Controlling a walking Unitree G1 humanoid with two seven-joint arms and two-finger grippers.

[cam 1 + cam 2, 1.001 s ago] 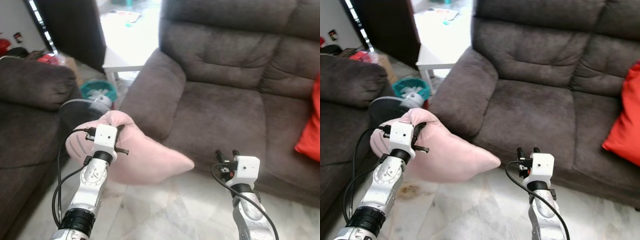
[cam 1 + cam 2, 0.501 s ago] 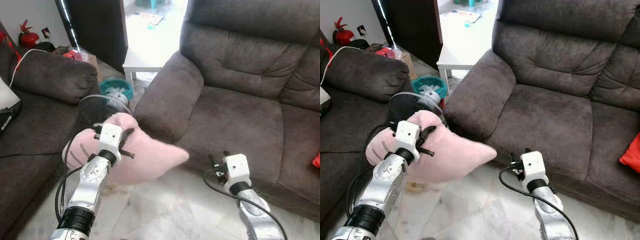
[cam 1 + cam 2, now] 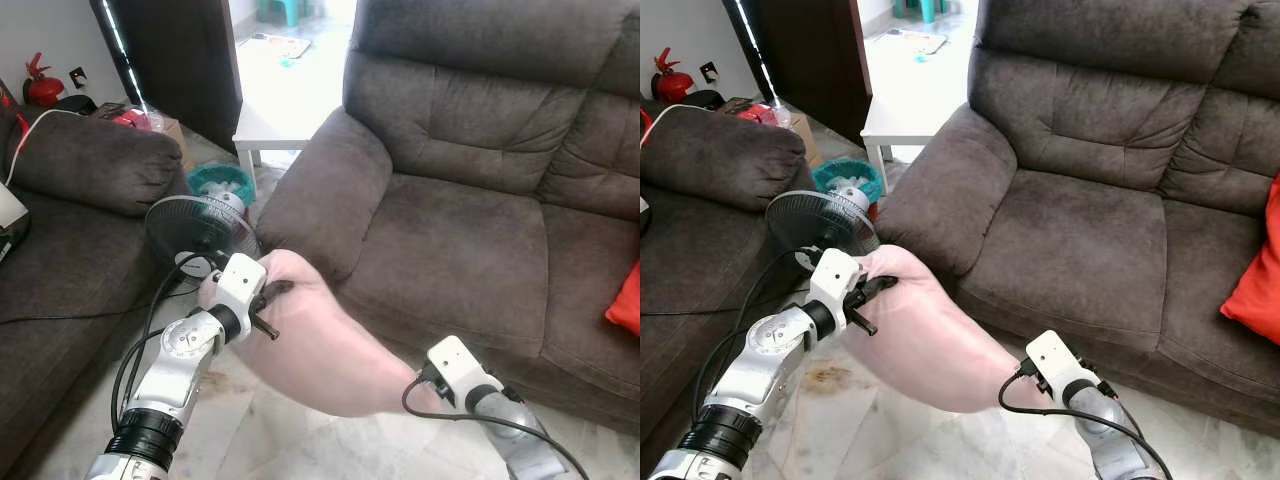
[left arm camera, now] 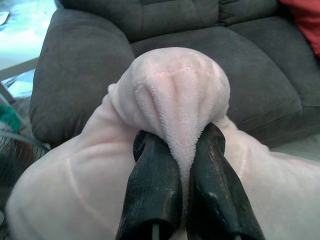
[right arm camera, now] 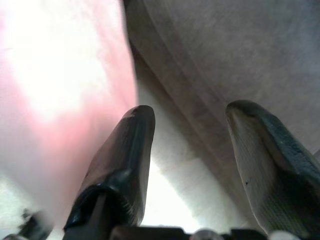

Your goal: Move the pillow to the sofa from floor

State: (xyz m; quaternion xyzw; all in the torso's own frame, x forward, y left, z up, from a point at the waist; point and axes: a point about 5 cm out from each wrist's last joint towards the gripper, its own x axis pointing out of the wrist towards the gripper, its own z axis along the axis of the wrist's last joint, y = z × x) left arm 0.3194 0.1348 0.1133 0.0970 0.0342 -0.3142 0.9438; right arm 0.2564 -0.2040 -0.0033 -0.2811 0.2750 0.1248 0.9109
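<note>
1. My left gripper [image 4: 182,150] is clamped on one bunched corner of the pink pillow [image 3: 320,350]. The pillow is off the floor [image 3: 260,440], hanging in front of the sofa [image 3: 450,230] seat, just below its edge, not on it yet.

2. Biggest worry: that pinch is only a fold of fleece between two fingers. If I swing too fast, I reckon the fabric slides out and the pillow drops back down.

3. The right gripper [image 5: 192,150] has its fingers spread with nothing between them. It sits low, beside the pillow's far end, close to the sofa's front. If I lift it carelessly, it could shove the pillow or snag the upholstery.

4. There's a fan [image 3: 200,230] right behind my left arm, between the two sofas. A wide backswing could knock it over, and the arm cable [image 3: 135,350] loops near it too.

5. The pillow hangs long and floppy. If I don't raise it enough, the lower end probably catches on the seat edge and drags off.

6. A red cushion [image 3: 1252,270] sits at the far right, well apart, so no real issue there.
</note>
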